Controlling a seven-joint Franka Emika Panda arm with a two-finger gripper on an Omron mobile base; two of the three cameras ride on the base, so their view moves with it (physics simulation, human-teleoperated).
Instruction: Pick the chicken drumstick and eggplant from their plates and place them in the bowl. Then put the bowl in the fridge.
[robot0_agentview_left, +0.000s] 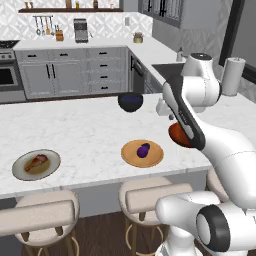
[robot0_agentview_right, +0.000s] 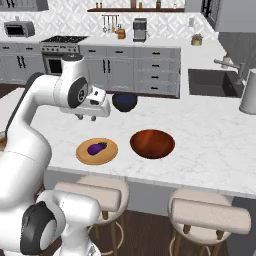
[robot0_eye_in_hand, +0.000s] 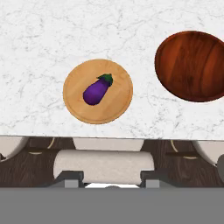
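White marble bench (robot0_agentview_left: 90, 135) fills the middle of the left base view. On it, the eggplant (robot0_eye_in_hand: 97, 90) lies on the wood-coloured plate (robot0_eye_in_hand: 117, 105), centre-left in the hand view, above the jaws (robot0_eye_in_hand: 111, 177) at the bottom edge and apart from them. The jaws stand apart, holding nothing. At upper right sits the red bowl (robot0_eye_in_hand: 192, 65). The drumstick (robot0_agentview_left: 36, 162) rests on the grey plate (robot0_agentview_left: 20, 172), lower left in the left base view.

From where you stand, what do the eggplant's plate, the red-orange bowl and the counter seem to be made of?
The orange-tan plate under the eggplant looks like matte wood: faint grain lines cross its face. The red-orange bowl also seems wooden, darker, with streaked grain and a slight sheen inside. The counter looks like polished white marble with thin grey veins, though it could be an imitation.
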